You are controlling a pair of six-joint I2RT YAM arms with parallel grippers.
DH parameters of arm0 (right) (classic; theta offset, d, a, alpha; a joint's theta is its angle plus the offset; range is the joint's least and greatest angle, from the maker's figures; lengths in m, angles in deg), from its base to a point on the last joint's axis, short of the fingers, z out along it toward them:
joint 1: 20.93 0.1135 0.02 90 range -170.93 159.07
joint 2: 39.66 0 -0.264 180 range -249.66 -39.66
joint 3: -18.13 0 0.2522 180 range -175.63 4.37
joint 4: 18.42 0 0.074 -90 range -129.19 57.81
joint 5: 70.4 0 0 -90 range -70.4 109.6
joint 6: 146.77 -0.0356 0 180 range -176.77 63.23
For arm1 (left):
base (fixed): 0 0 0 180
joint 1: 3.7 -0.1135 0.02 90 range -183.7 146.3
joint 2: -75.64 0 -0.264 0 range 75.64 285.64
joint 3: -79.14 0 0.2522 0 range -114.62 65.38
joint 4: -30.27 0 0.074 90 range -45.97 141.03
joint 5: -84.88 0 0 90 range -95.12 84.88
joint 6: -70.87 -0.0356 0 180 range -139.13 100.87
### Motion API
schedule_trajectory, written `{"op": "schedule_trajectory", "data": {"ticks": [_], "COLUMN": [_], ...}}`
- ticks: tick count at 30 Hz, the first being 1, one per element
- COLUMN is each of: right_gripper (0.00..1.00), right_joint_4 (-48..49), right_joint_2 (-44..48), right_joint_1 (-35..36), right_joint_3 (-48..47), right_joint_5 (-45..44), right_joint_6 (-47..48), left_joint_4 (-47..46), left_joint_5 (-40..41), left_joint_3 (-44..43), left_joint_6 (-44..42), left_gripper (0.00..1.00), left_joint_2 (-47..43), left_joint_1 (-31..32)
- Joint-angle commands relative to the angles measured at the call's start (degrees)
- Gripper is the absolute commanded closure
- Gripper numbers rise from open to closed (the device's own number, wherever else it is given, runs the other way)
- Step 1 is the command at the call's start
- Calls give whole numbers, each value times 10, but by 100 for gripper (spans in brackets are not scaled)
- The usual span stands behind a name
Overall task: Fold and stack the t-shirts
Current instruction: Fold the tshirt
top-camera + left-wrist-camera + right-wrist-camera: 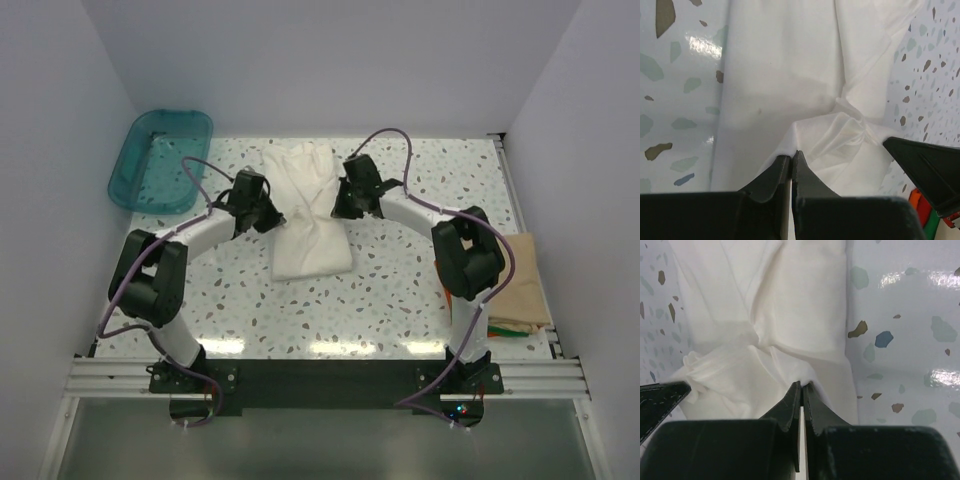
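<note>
Speckled worktop (390,300) bears the off-white t-shirt (308,225) between the left end effector (791,159) and right end effector (802,386), both pinched shut, apparently on its side edges, mid-fold; next needs an even, matched carry-over.

I count four t-shirts by colour. There is one off-white t-shirt (308,215) in the middle of the one table (400,290) and one tan t-shirt (525,280) at its right edge. By the tan one, thin edges show of one orange-red t-shirt (452,296) and one green t-shirt (518,329). I cannot tell whether that pile hides more. There is one teal tub (160,158). I have two arms, one left arm (160,280) and one right arm (465,255). They carry two hands, one left hand (791,156) and one right hand (801,386).
</note>
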Motion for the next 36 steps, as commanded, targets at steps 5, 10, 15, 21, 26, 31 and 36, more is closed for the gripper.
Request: {"op": "schedule_trajectory", "data": {"ticks": [5,10,15,21,26,31,36], "right_gripper": [100,100,100,85,49,41,50], "right_joint_4": [29,32,31,28,9,-7,25], "right_joint_2": [-19,-23,-31,-38,-22,15,43], "right_joint_1": [-22,-38,-49,-62,-76,-76,-52], "right_joint_3": [-47,-54,-55,-68,-82,-64,-15], "right_joint_5": [41,54,65,81,85,77,93], "right_joint_6": [12,13,15,22,42,63,60], "left_joint_4": [-35,-43,-46,-68,-82,-104,-115], "left_joint_5": [-18,-32,-37,-47,-66,-64,-61], "left_joint_3": [-38,-46,-56,-49,-40,2,25], "left_joint_6": [-26,-39,-46,-54,-75,-75,-72], "left_gripper": [100,100,100,76,48,51,85], "left_joint_2": [34,52,65,54,19,-39,-44], "left_joint_1": [-33,-47,-57,-70,-92,-91,-40]}}
